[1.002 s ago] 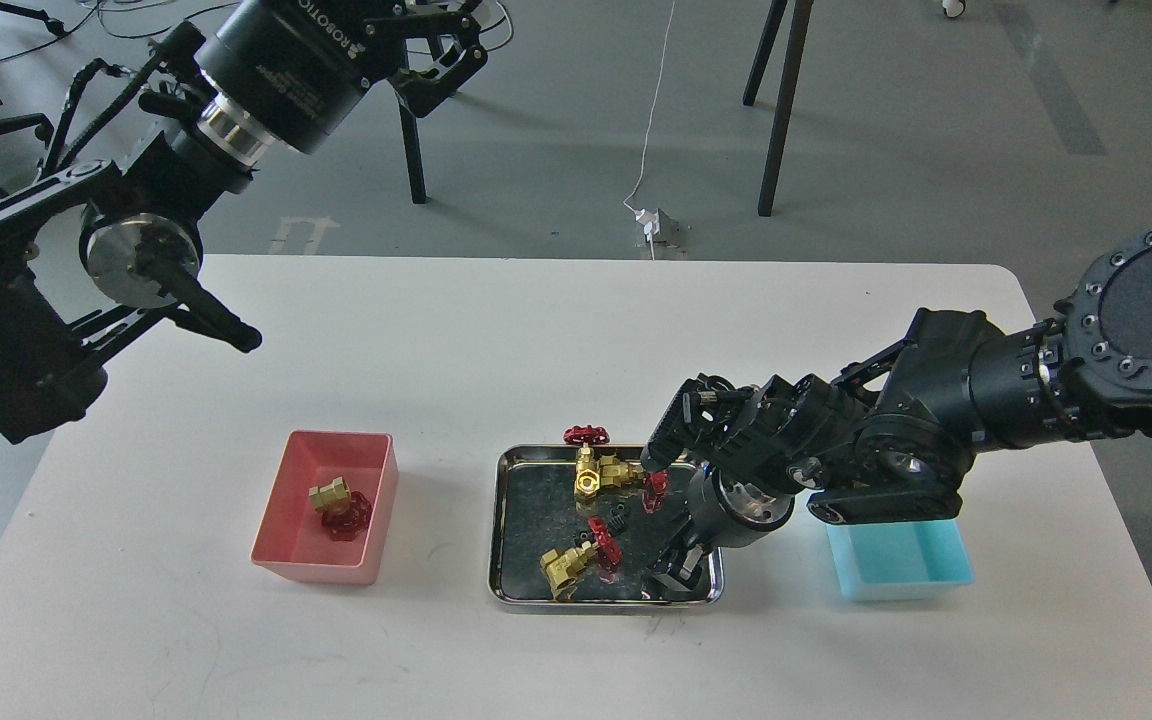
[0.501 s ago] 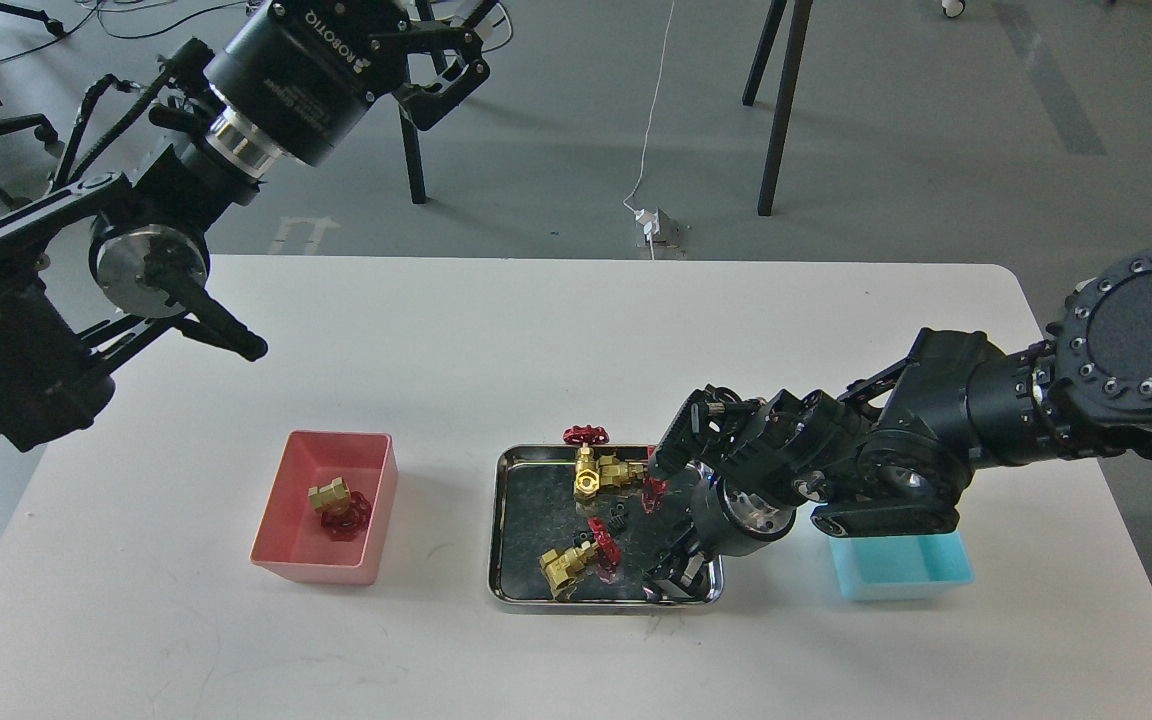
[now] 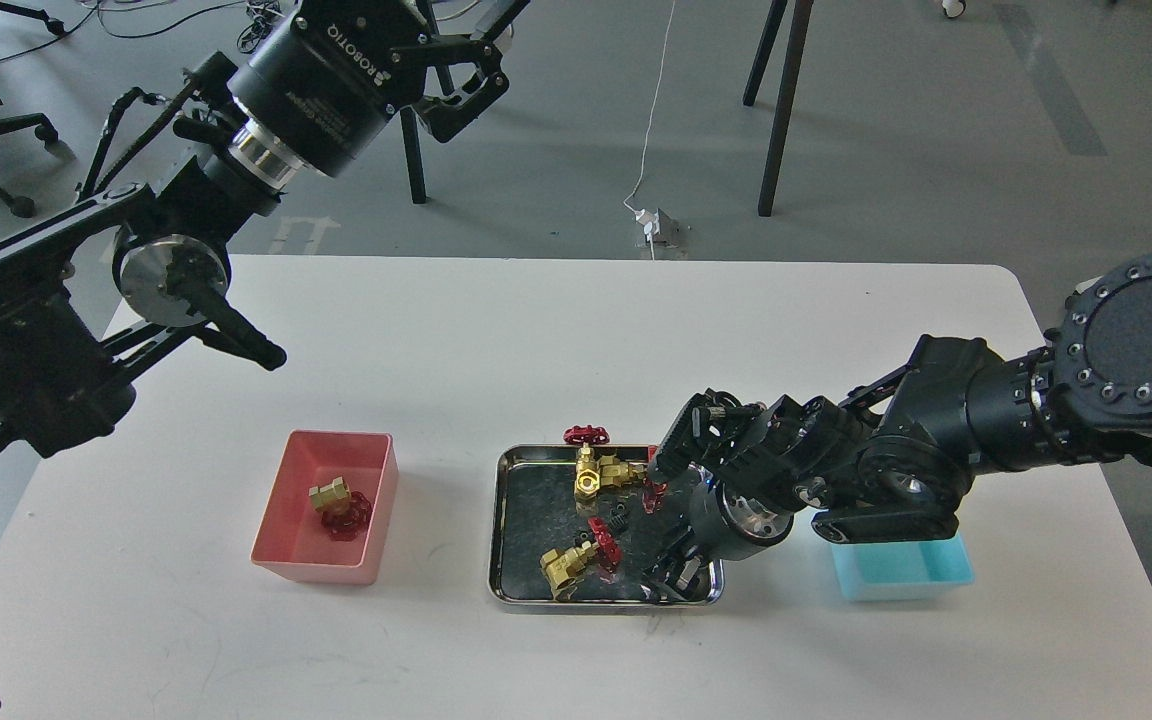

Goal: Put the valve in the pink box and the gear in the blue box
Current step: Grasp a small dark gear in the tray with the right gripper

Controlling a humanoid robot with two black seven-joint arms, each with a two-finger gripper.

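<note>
One valve [image 3: 339,505] lies in the pink box [image 3: 281,525] at the left of the table. Other valves lie in the steel tray [image 3: 499,520]: a pair at the back [image 3: 598,475] and one at the front [image 3: 571,563]. A small black gear [image 3: 618,520] lies between them. The blue box [image 3: 901,572] stands right of the tray, partly hidden by my right arm. My right gripper [image 3: 671,580] points down into the tray's front right corner; its dark fingers cannot be told apart. My left gripper [image 3: 481,50] is open and empty, high above the table's back left.
Chair and stand legs [image 3: 781,100] stand on the floor beyond the table's far edge. My left arm's links [image 3: 171,280] hang over the table's back left corner. Bare white tabletop [image 3: 536,340] lies behind the tray and boxes.
My left arm has shifted slightly to the right and down. My right gripper has sunk a little lower into the tray's front right corner. The valves and boxes have not moved.
</note>
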